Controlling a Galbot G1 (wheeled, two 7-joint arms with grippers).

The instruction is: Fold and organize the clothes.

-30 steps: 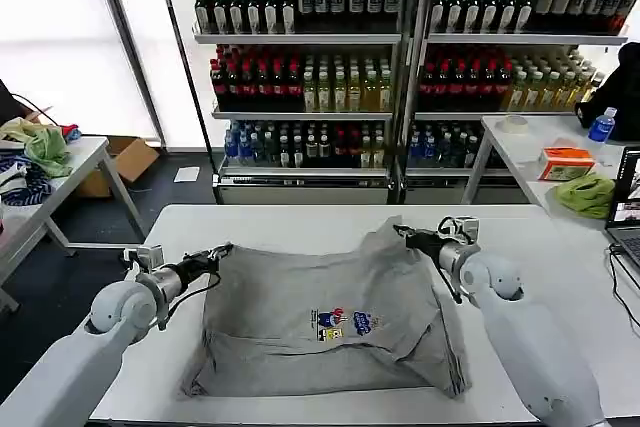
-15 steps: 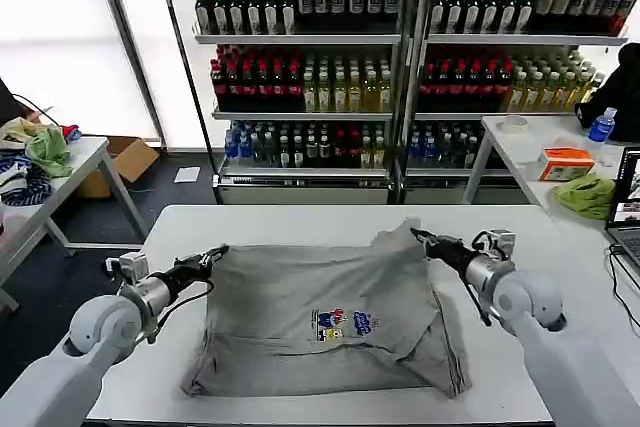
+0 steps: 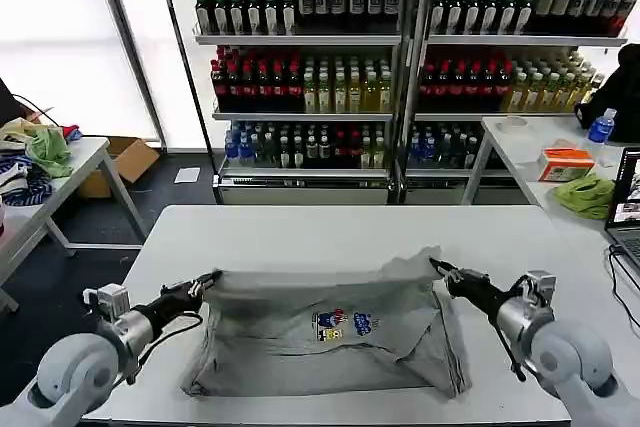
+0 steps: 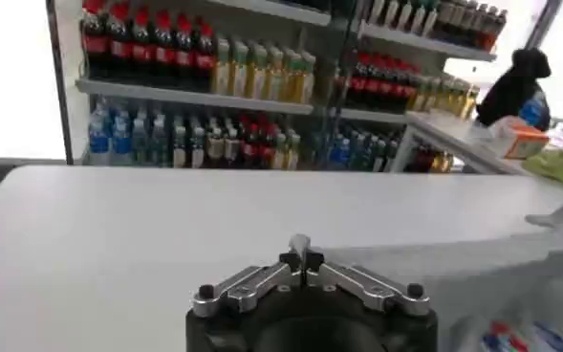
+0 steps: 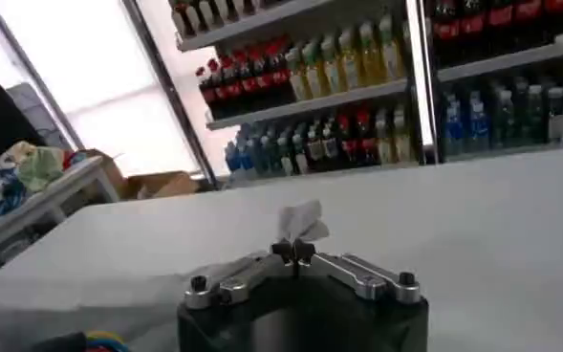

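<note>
Both grippers, left gripper and right gripper, pulled the grey shirt edge nearer, fingers pinching its corners; the soft, light cloth sags between.

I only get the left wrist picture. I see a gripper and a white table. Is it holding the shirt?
Observer: Yes. In the head view the left gripper is shut on the far left corner of the grey shirt, lifted off the table.
Operator: What's the other arm doing?
Observer: The right gripper pinches the shirt's far right corner, also raised, so the far edge hangs stretched between them.
Operator: Is there a picture on the shirt?
Observer: A small multicoloured print faces up near the middle.
Operator: Is all of it in the air?
Observer: No, the near edge lies on the table.
</note>
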